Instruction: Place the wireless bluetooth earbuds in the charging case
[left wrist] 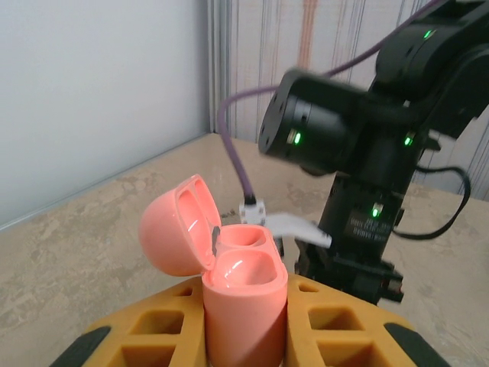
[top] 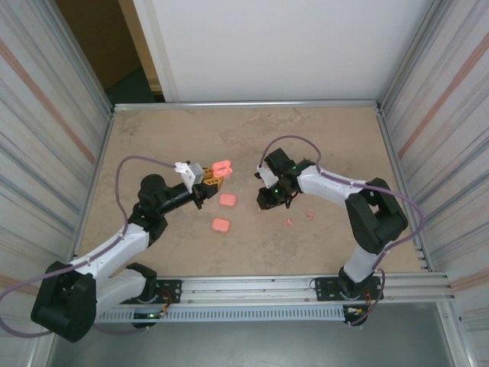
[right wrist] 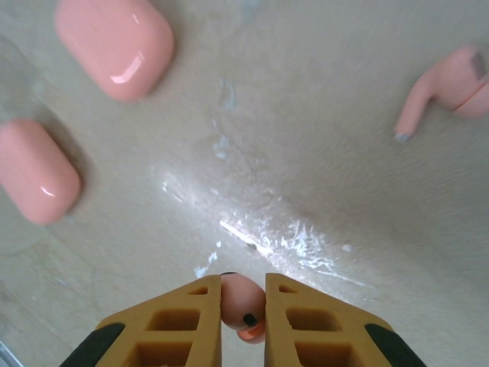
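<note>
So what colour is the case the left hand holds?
Salmon-pink case, lid included; best in left wrist view.

mottled beige table [top: 153, 145], closed pink case [top: 228, 199], second case [top: 221, 225] nearer, loose earbuds [top: 289, 222] right

Reaches toward centre with left arm, left gripper [top: 218, 176] raised, clamped on case [left wrist: 244, 306]. Folds right arm inward, elbow out, right gripper [top: 267, 202] aimed down, pinching earbud [right wrist: 241, 302].
</note>
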Tool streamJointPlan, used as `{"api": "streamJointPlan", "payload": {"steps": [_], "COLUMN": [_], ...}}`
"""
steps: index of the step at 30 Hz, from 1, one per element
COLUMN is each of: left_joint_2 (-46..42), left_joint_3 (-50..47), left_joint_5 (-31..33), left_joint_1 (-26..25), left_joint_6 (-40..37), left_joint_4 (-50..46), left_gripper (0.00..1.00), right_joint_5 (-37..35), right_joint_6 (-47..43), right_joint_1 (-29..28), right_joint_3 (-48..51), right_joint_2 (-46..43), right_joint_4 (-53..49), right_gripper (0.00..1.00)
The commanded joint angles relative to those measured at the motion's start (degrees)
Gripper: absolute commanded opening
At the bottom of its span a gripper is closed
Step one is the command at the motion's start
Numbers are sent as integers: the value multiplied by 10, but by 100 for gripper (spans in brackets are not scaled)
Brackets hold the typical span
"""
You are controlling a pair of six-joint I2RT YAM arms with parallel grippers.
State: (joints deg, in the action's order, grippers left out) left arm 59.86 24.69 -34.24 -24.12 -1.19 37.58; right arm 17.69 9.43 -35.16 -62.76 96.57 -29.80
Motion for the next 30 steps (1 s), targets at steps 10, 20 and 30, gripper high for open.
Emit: {"api": "streamJointPlan", "payload": {"steps": [10, 20, 30], "left_joint_2": [81, 143, 162], "left_joint_3": [52, 99, 97], "left_joint_5": [-5, -25, -28], "left_joint_1": [2, 1, -1], "left_joint_6": [34, 41, 59], "left_joint_4": [79, 114, 141], "left_gripper": [0, 0, 0], "right_joint_5": [-39, -43, -73], "right_joint_6": [-11, -29, -60], "right_joint_1": [21, 17, -27], "right_joint_3": [-9, -49, -81], "right_joint_2": [-145, -206, -218], "right_joint_4": [68, 129, 173], "right_gripper": [15, 15, 16]}}
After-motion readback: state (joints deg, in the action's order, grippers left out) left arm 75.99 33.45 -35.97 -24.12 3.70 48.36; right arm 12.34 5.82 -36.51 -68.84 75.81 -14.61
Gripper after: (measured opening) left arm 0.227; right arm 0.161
